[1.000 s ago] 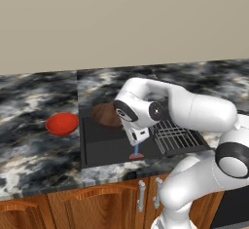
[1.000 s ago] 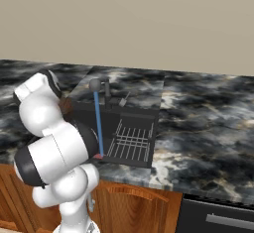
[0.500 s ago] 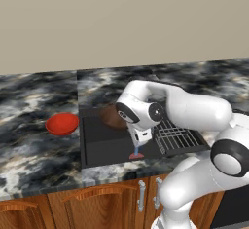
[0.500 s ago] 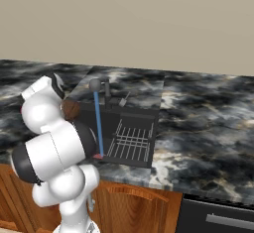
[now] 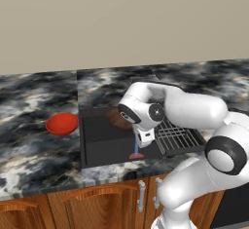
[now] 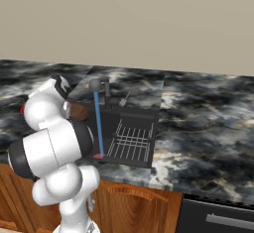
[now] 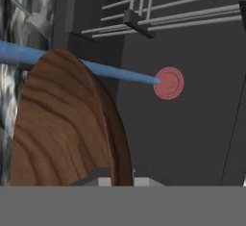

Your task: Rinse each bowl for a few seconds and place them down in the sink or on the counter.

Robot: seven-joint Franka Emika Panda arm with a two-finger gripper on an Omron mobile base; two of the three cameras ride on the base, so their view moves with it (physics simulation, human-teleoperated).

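The brown wood-grain bowl is held tilted on edge over the dark sink, with my gripper shut on its rim. In the left base view the brown bowl peeks out beside the wrist near the sink's back wall, and it also shows behind the arm. A blue water stream falls from the faucet and passes just behind the bowl's edge, hitting the basin floor at a red spot. The red bowl rests upright on the counter, left of the sink.
A metal wire rack fills the right side of the sink. Brown cabinets with handles run below the counter. A dark appliance front sits at the lower right. The marbled counter continues right of the sink.
The hand has carried the brown bowl a little to the right, closer to the water stream. The red bowl has stayed put.
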